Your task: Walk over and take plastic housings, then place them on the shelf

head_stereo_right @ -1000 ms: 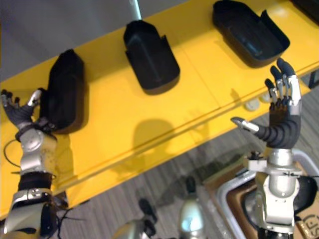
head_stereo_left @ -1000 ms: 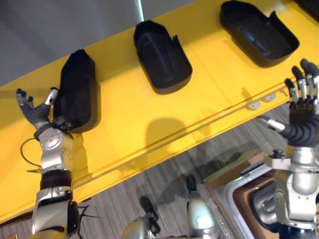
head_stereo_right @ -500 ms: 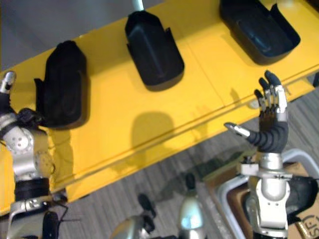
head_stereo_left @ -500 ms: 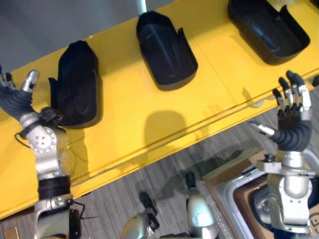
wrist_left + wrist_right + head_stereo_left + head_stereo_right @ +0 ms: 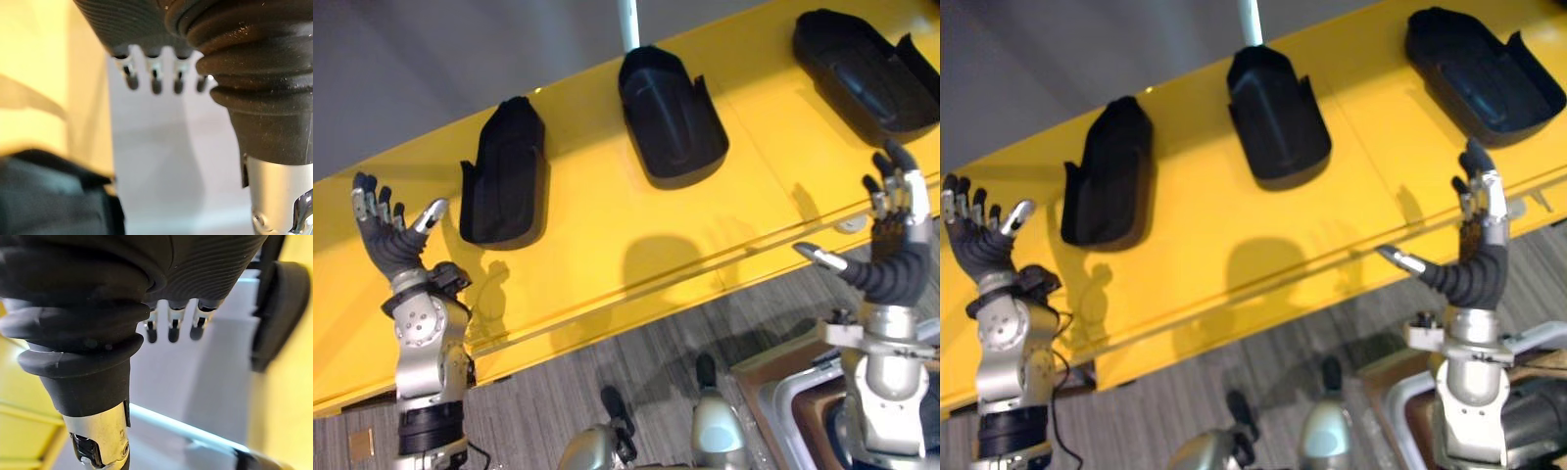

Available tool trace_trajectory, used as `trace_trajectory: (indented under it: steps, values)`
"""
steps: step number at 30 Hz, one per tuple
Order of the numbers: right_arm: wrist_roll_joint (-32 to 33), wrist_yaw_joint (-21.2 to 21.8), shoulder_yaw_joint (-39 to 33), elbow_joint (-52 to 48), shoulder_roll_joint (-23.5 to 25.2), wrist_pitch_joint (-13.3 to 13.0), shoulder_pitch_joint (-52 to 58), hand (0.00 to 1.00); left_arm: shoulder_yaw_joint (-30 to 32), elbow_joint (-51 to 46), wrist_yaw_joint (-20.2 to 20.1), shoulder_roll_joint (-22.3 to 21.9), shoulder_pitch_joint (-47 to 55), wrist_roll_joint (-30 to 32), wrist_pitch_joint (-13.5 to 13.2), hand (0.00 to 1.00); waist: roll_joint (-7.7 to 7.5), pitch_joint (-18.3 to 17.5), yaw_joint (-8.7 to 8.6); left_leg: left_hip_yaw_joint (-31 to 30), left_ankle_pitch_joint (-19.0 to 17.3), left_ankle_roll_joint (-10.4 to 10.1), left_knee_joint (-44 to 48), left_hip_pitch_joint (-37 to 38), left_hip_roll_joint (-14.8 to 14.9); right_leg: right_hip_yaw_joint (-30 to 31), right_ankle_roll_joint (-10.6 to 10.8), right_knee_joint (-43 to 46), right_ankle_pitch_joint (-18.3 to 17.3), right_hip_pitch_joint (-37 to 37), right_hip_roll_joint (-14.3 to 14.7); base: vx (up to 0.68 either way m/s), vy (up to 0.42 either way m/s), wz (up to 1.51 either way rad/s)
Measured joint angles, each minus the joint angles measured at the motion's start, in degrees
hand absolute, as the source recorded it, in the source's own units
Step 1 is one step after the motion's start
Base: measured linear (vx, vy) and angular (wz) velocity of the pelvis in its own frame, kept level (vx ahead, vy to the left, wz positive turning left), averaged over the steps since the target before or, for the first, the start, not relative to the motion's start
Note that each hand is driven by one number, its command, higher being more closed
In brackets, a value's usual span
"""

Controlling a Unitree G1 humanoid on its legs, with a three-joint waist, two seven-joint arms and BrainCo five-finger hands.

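Note:
Three black plastic housings lie on the yellow shelf [image 5: 597, 235]: one at the left [image 5: 504, 174], one in the middle [image 5: 670, 115] and one at the far right [image 5: 865, 67]. My left hand [image 5: 389, 238] is raised at the shelf's left end, open with fingers spread and empty, a little left of the left housing and apart from it. My right hand [image 5: 893, 235] is held up in front of the shelf's right part, below the right housing, open and empty. The left housing's dark edge [image 5: 58, 196] shows in the left wrist view.
The shelf's front edge [image 5: 636, 299] runs slanting across the view, with grey plank floor [image 5: 587, 392] below it. A silver-rimmed bin [image 5: 798, 416] holding another dark housing stands at the lower right by my right arm. A white post [image 5: 627, 22] rises behind the middle housing.
The camera has shifted, so the shelf and housings sit further right. My left hand has drawn back from the left housing and lifted with fingers spread. The right hand stays raised and open.

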Motion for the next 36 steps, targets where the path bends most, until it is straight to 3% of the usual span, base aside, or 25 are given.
trace_trajectory:
  steps: [5,10,14,24,33,36]
  values:
    - [0.20,0.06,-0.78,-1.60,-1.07,-1.22,-1.88,0.00,0.81,2.23,-3.90,-0.05,1.49,-0.01,1.77,0.00,0.01,-0.01,1.17,-0.29,0.01,0.01,0.48,-0.45,0.02,-0.19,0.00,-0.03,0.00,-0.07,-0.08,-0.01,-0.005,0.03]
    - [0.18,0.13,-0.38,-1.58,-1.09,-0.94,-3.19,0.00,-0.28,6.43,-8.70,-0.07,1.20,-1.37,3.32,0.00,0.16,-0.11,1.17,-1.72,0.44,0.23,0.54,-1.52,-0.20,-1.61,-0.01,-0.04,-0.01,-0.31,-0.36,-0.02,-0.007,0.15]
    - [0.18,0.14,0.49,-1.57,-1.18,-0.80,-4.34,0.00,-2.64,10.30,-14.25,-0.04,1.15,-7.60,4.81,0.00,0.16,-0.11,1.26,-1.75,0.44,0.23,0.53,-1.55,-0.29,-1.61,-0.01,-0.02,-0.01,-0.33,-0.44,0.00,0.000,0.00]
    - [1.37,0.31,0.49,-1.49,-3.07,-0.76,-5.14,0.00,-4.58,16.59,-22.50,0.61,-2.19,-15.07,0.38,0.00,0.20,-0.14,1.09,-1.47,0.45,0.25,0.55,-1.40,-0.31,-1.36,-0.01,0.07,-0.01,-0.39,-0.47,0.00,-0.002,-0.01]
    - [1.87,1.76,1.08,-0.82,-3.07,-0.80,-6.08,0.00,-7.16,19.44,-31.66,0.64,-3.38,-30.53,-1.78,0.00,0.18,-0.13,1.08,-1.24,0.44,0.24,0.42,-1.33,-0.30,-1.19,0.03,0.03,0.01,-0.46,-0.45,0.00,0.000,0.00]
    - [1.87,1.79,1.25,-0.74,-3.07,-0.86,-6.13,0.00,-8.46,19.71,-34.17,0.63,-3.27,-32.84,-1.99,0.00,0.17,-0.12,1.09,-1.18,0.44,0.24,0.37,-1.29,-0.28,-1.18,0.05,0.02,0.03,-0.43,-0.43,0.00,0.000,0.00]
